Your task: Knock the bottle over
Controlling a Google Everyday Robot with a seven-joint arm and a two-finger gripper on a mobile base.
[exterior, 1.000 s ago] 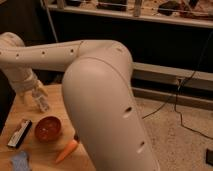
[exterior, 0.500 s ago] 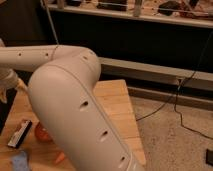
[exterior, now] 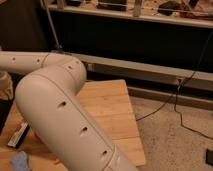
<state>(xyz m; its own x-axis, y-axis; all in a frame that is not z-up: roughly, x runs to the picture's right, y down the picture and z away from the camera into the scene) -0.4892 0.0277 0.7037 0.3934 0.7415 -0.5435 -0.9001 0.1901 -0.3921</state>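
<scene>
My large white arm (exterior: 55,115) fills the left and middle of the camera view, with its forearm reaching to the left edge. Only a pale part of the gripper (exterior: 4,88) shows at the far left edge, above the left end of the wooden table (exterior: 112,112). The bottle is not in sight; it is hidden behind the arm or lies outside the frame. The orange bowl is hidden behind the arm too.
A flat black-and-white device (exterior: 18,136) lies near the table's left front, with a blue object (exterior: 20,161) just in front of it. A dark shelf unit (exterior: 150,40) stands behind the table. A black cable (exterior: 175,107) runs across the speckled floor on the right.
The arm has swung further left and closer to the camera. It now covers the orange bowl and carrot, and the gripper has slid almost out of the left edge.
</scene>
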